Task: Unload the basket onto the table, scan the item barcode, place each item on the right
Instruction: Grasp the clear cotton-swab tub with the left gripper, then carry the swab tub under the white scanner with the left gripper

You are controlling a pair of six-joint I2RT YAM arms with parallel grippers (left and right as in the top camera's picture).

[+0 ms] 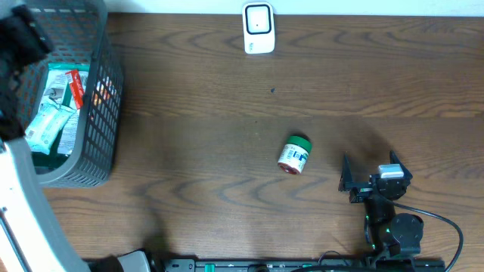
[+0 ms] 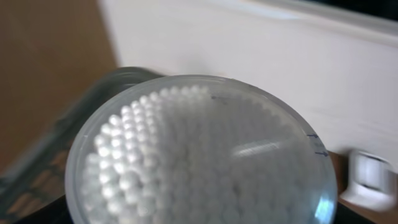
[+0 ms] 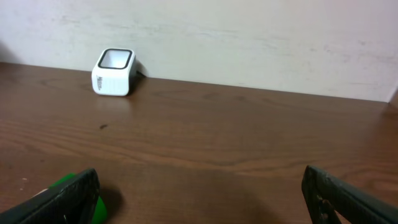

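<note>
1. Dark wood-grain table (image 1: 189, 83) set against a pale wall (image 3: 249, 37); this is the setting for all three views.
2. Right gripper (image 3: 202, 202): jaws spread wide with nothing between them, one dark finger at each lower corner of the right wrist view. It sits low over the near right part of the table.
3. Left gripper (image 1: 24, 36): a dark, blurred shape at the far left, above the basket. Its fingers just show as dark slivers at the bottom of the left wrist view (the load hides the rest). The jaws stand well apart and hold a wide round cotton-swab tub (image 2: 199, 155).
4. The tub's clear lid faces the lens, with rows of white swab tips packed behind it. It hangs in the air, with the basket's rim below and to the left and the wall behind.
5. Barcode scanner (image 1: 258, 29): a small white unit standing at the far edge of the table, near the middle and close to the wall. It is well apart from both grippers and shows at the lower right edge of the left wrist view.
6. Green-capped jar (image 1: 294, 154): lying on its side near the middle of the table, just left of the right gripper and touching nothing else. Its label is white with blue print.
7. Grey mesh basket (image 1: 104, 113): at the far left, holding several packets (image 1: 53, 117) (pale wrappers, one with red).
</note>
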